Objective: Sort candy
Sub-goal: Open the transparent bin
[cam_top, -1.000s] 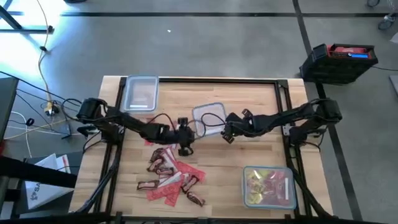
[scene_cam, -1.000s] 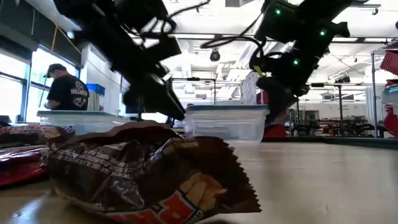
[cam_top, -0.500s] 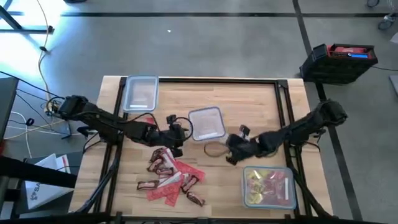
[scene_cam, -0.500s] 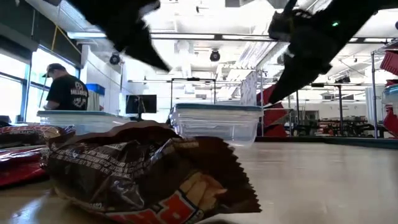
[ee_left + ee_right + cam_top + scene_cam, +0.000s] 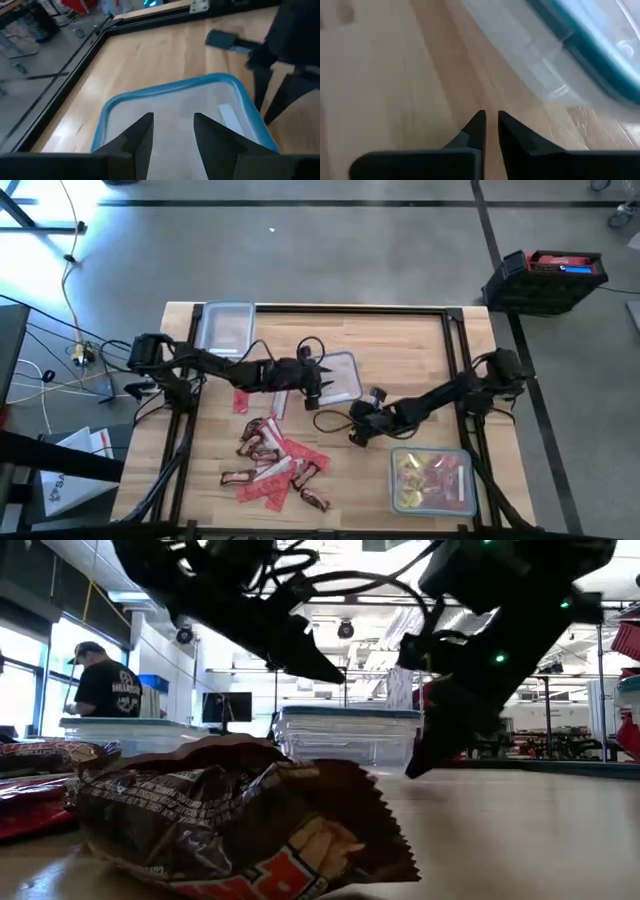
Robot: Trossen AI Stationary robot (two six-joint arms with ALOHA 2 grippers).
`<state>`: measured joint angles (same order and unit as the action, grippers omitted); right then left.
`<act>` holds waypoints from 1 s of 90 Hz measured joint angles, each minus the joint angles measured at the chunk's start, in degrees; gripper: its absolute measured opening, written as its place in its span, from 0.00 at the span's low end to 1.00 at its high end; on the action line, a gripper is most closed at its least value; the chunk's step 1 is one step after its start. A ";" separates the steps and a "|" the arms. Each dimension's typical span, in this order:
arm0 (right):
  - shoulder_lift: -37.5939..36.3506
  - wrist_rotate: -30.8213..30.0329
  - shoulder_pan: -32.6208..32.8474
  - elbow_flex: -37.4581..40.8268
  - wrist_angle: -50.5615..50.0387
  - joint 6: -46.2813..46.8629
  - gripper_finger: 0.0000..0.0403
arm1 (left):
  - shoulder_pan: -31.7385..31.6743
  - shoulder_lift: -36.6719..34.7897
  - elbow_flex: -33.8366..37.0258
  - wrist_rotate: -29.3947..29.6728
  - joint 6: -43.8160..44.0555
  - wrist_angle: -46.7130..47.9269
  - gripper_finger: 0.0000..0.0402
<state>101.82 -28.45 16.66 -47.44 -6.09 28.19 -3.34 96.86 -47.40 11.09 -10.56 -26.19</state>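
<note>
The candy (image 5: pixel 272 465) lies in a loose pile of red packets and dark brown bars on the near left of the table. One brown bar (image 5: pixel 240 825) fills the front of the low view. My left gripper (image 5: pixel 173 122) hovers open over a clear blue-rimmed container (image 5: pixel 172 102) at mid-table (image 5: pixel 340 375); nothing is between its fingers. My right gripper (image 5: pixel 490 122) is shut and empty, low over bare wood (image 5: pixel 355 432), a little nearer than that container. A second container (image 5: pixel 432 478) at the near right holds yellow and pink-red candy.
A third clear container (image 5: pixel 225 330) stands at the far left corner. A few red packets (image 5: pixel 245 400) lie under my left arm. Black rails (image 5: pixel 460 340) frame the table. A person (image 5: pixel 105 685) stands in the room beyond. Bare wood lies at the far right.
My left gripper has gone from above the candy pile toward the far right, ending over the middle container. My right gripper has left that container's side, moved toward the table's near edge and come down close to the wood.
</note>
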 joint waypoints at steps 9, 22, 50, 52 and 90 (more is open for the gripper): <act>-0.01 -0.61 -0.56 0.61 1.31 -1.87 0.16 | -1.38 1.63 0.02 -4.68 1.39 -2.40 0.31; -1.55 0.98 -2.47 7.22 8.78 1.57 0.19 | -1.58 3.57 0.02 -5.84 1.85 -5.88 0.31; -2.27 2.90 -3.85 23.11 47.50 -5.35 0.18 | -1.60 8.66 -0.02 -6.09 -0.30 -6.43 0.31; -2.27 3.17 -4.25 23.45 48.74 -6.09 0.18 | -1.62 8.90 -0.02 -6.10 -0.23 -6.46 0.31; -2.05 13.00 -10.76 24.22 59.09 -14.25 0.19 | -2.00 9.97 -0.12 -3.94 -0.23 -2.24 0.31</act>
<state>99.77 -15.45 5.90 -23.22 53.01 13.94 -5.34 106.83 -47.52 7.15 -10.79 -28.43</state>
